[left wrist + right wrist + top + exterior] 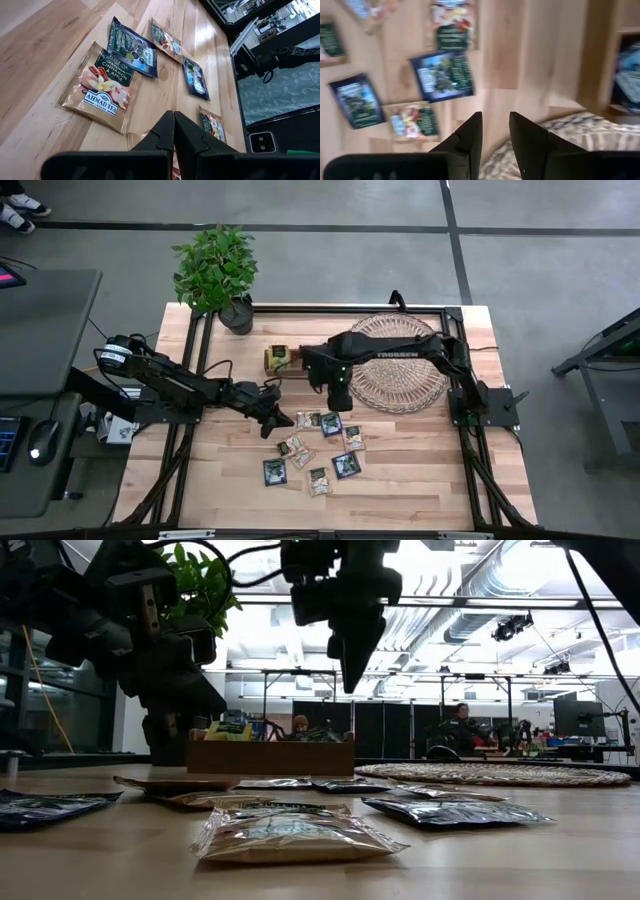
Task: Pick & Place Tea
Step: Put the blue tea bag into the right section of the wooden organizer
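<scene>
Below the empty, parted right tool [338,393], small flat navy and beige tea sachets [318,448] lie scattered.

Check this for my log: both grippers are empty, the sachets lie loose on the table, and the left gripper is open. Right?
Not quite. The left gripper is shut, its fingers pressed together with nothing between them, as the left wrist view shows. The rest holds: the right gripper is empty too, and the sachets lie loose on the table.

A large open lab or workshop hall is indicated: exposed ceiling ducts [480,590] at 1 o'clock, black partition screens [400,728] behind the table [400,480], seated people [460,720], a taped concrete floor [540,240]
</scene>
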